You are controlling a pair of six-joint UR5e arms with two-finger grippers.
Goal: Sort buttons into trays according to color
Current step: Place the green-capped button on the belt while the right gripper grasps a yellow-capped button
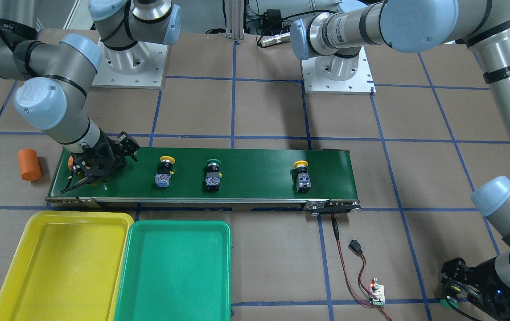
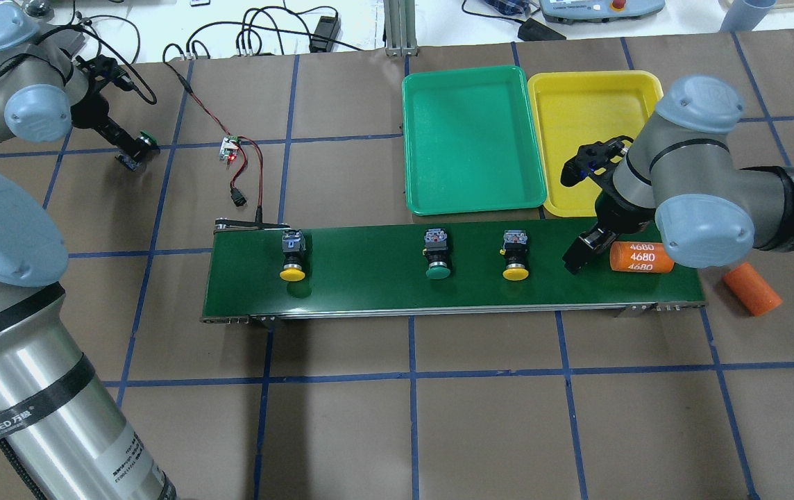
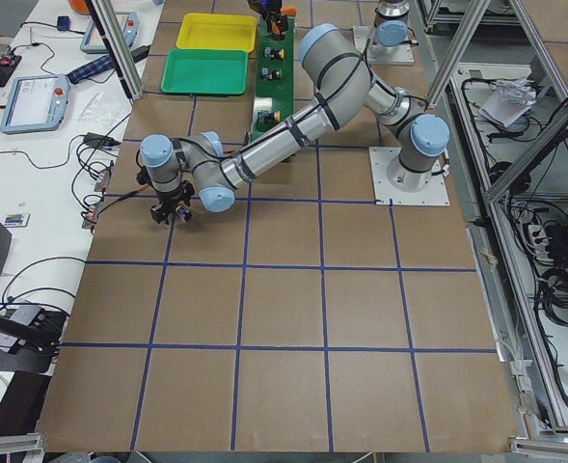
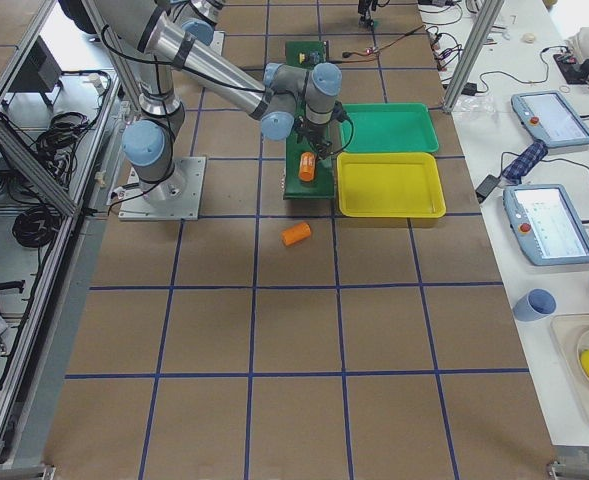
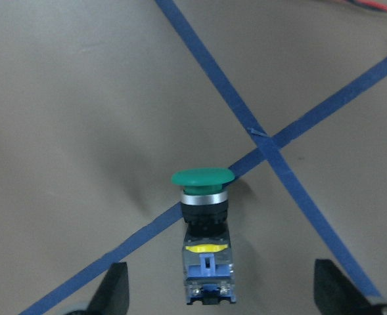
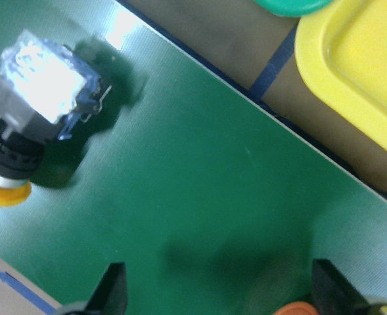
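Three buttons lie on the dark green conveyor belt [image 2: 369,278]: a yellow button [image 2: 292,260], a green button [image 2: 438,257] and a second yellow button [image 2: 516,257]. A second green button [image 5: 203,230] lies on the brown table far left of the belt, between the fingers of my left gripper [image 2: 130,156], which is open around it. My right gripper [image 2: 577,257] is open and low over the belt's right end, between the yellow button [image 6: 29,125] and an orange cylinder [image 2: 636,257]. The green tray [image 2: 473,139] and the yellow tray [image 2: 577,97] stand side by side beyond the belt.
A second orange cylinder [image 2: 752,289] lies on the table off the belt's right end. A small circuit board [image 2: 230,147] with red and black wires runs to the belt's left end. Cables and control units lie along the far table edge.
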